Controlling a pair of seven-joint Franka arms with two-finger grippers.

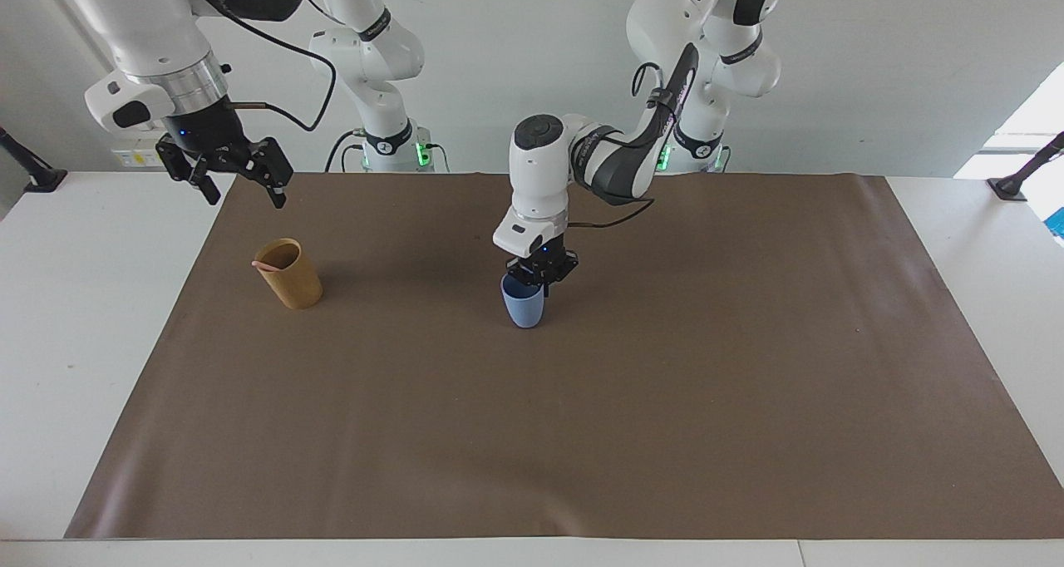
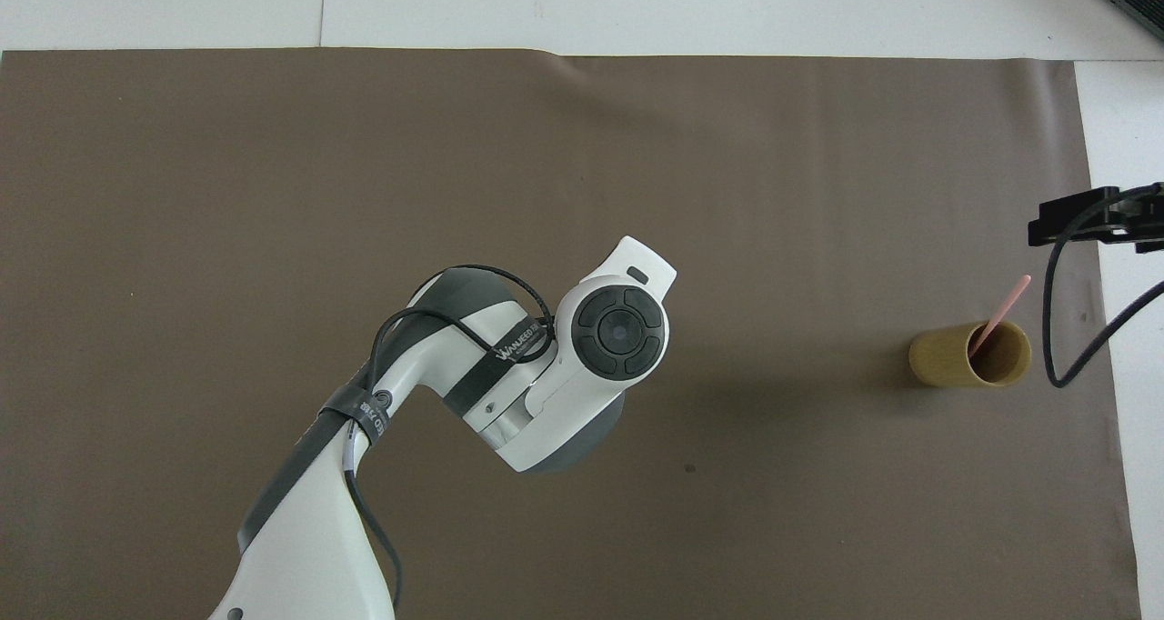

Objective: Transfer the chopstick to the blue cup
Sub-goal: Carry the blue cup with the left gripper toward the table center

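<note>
The blue cup (image 1: 523, 308) stands upright near the middle of the brown mat (image 1: 582, 434). My left gripper (image 1: 539, 279) points down onto the cup's rim and is shut on it. In the overhead view the left arm hides the cup. One pale pink chopstick (image 2: 1002, 308) leans in the tan cup (image 2: 946, 360) toward the right arm's end; its tip shows in the facing view (image 1: 264, 264). My right gripper (image 1: 239, 191) hangs open and empty above the mat's edge, beside the tan cup (image 1: 291, 280). Part of it shows in the overhead view (image 2: 1091, 218).
The mat covers most of the white table (image 1: 75, 318). A black cable (image 2: 1055, 329) hangs from the right arm beside the tan cup. Small black stands (image 1: 33, 172) sit at the table's corners nearest the robots.
</note>
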